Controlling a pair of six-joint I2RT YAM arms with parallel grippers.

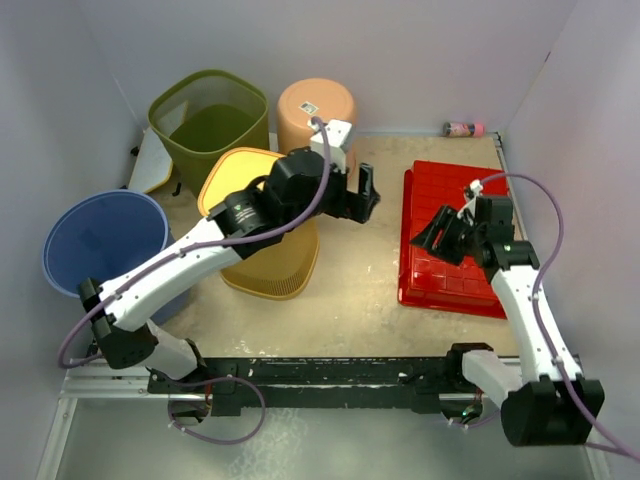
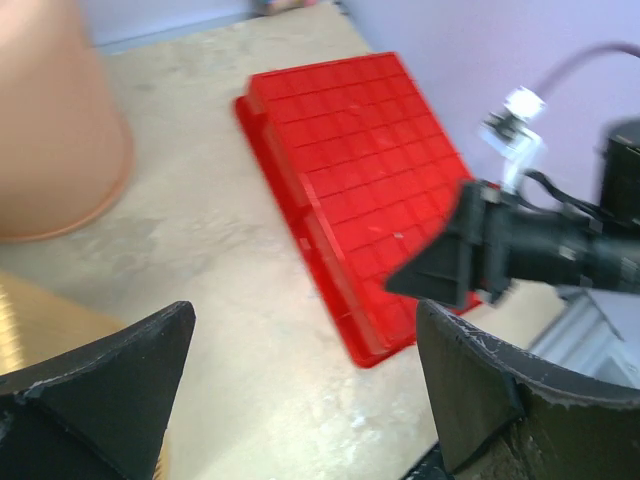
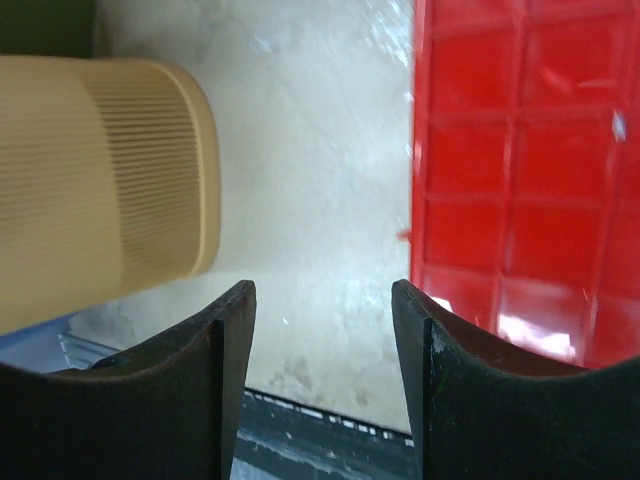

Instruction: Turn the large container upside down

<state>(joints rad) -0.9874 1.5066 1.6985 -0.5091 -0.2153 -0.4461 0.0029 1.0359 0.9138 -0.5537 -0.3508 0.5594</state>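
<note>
The large red container (image 1: 435, 190) lies on the right of the table with its gridded underside facing up; it also shows in the left wrist view (image 2: 350, 170) and the right wrist view (image 3: 520, 170). My left gripper (image 1: 362, 193) is open and empty, held above the table between the yellow bin and the red container (image 2: 303, 330). My right gripper (image 1: 437, 237) is open and empty, hovering over the container's near left edge (image 3: 322, 300). It also appears in the left wrist view (image 2: 440, 265).
A yellow ribbed bin (image 1: 262, 265) stands under my left arm. An orange bin (image 1: 315, 105) and a green bin (image 1: 210, 120) stand at the back, a blue bin (image 1: 100, 235) at the left. A small pink bottle (image 1: 463, 129) lies by the back wall.
</note>
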